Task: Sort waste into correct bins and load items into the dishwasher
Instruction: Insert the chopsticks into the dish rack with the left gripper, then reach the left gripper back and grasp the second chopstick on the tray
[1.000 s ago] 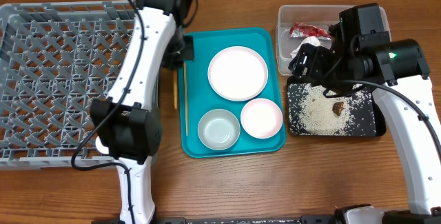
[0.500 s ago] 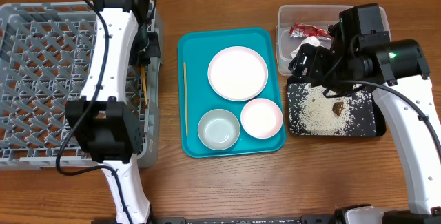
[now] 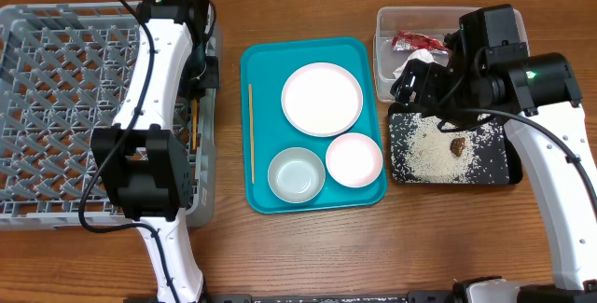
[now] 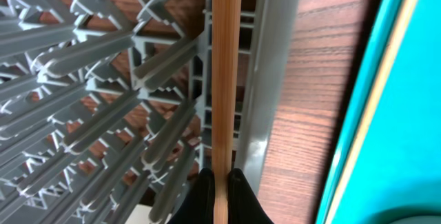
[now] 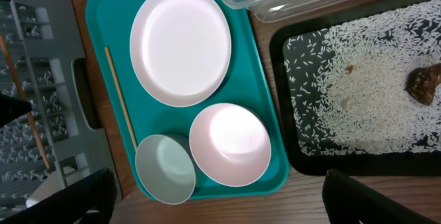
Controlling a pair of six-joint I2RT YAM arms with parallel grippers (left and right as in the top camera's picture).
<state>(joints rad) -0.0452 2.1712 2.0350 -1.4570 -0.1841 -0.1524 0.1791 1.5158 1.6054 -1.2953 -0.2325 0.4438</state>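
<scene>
My left gripper (image 4: pixel 220 198) is shut on a wooden chopstick (image 4: pixel 226 72) and holds it over the right edge of the grey dish rack (image 3: pixel 56 107); it also shows in the overhead view (image 3: pixel 200 72). The second chopstick (image 3: pixel 250 130) lies on the left side of the teal tray, beside the white plate (image 3: pixel 322 98), the white bowl (image 3: pixel 354 159) and the grey bowl (image 3: pixel 297 174). My right gripper (image 5: pixel 220 198) is open and empty, high above the black tray's back left end. The small white cup is not clearly in view.
The clear tub (image 3: pixel 384 23) at the back right holds the red wrapper (image 3: pixel 420 41) and the paper wad (image 3: pixel 422 59). The black tray (image 3: pixel 504 171) in front of it holds rice grains (image 3: pixel 424 149) and the brown lump (image 3: pixel 458 144). The teal tray (image 3: pixel 270 200) sits mid-table.
My left arm carried the chopstick from the teal tray's left edge leftward to the rack's right wall. The right arm has not moved.
</scene>
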